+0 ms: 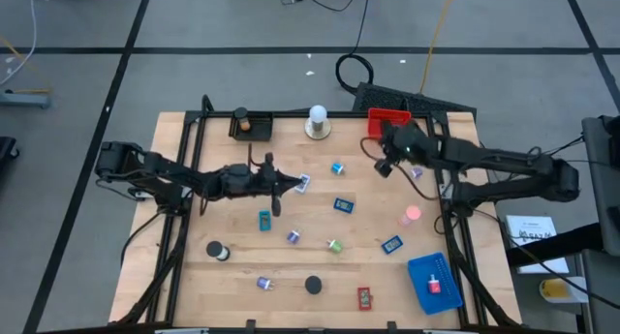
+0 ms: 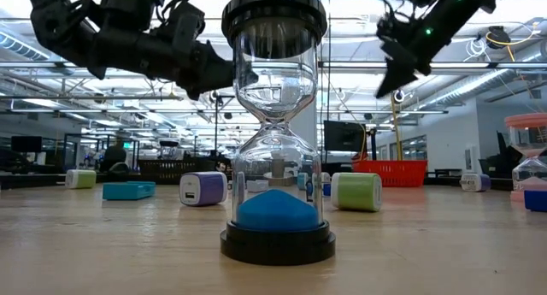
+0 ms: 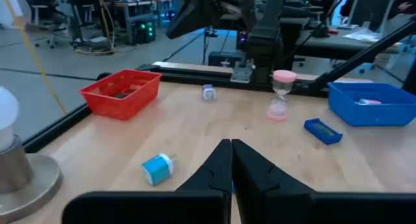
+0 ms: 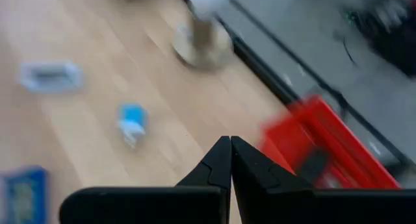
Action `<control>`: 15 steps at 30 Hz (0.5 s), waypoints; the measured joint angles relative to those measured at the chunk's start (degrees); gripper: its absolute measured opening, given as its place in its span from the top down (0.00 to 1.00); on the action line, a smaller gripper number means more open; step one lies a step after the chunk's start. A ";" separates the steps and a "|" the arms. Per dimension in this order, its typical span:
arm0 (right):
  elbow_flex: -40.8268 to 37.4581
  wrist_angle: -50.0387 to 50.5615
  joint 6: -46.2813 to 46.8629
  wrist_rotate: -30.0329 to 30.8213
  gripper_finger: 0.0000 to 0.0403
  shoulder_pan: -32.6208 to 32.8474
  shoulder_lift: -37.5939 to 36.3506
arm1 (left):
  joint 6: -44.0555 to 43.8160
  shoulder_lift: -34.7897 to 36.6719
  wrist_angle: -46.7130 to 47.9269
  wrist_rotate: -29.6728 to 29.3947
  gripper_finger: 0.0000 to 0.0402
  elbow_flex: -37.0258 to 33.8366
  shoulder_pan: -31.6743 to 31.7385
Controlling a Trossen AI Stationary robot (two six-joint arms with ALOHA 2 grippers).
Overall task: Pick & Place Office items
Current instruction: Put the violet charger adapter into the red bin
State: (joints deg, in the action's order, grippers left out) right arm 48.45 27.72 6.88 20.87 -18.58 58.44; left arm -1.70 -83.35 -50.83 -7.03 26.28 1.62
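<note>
Hanging above the middle of the bench (image 1: 194, 276), the left claw (image 1: 275, 187) has its fingers pressed together on nothing. The nearest office items lie just off its tip: a small blue-and-white piece (image 1: 303, 182) beside it and a teal block (image 1: 264, 219) just toward the bench's front edge. The right claw (image 1: 386, 167), also pinched shut and empty, hovers near the red tray (image 1: 388, 122); a blue cylinder (image 1: 337, 167) lies between the two arms, slightly nearer the right one.
</note>
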 joint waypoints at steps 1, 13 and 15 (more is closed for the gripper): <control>0.93 2.55 -0.03 -0.32 1.00 -1.59 0.51 | 0.32 0.00 0.12 0.01 0.99 0.00 0.14; 3.39 27.32 -7.83 -7.57 0.78 -14.57 12.46 | 2.28 0.00 2.28 0.13 0.94 -0.04 0.33; 3.38 29.88 -10.14 -7.26 0.70 -14.56 15.08 | 2.33 0.00 2.23 0.13 0.94 -0.04 0.33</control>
State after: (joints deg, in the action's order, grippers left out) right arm 51.83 57.60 -3.26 13.61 -33.14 73.51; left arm 0.63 -83.35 -48.60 -6.90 26.24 1.96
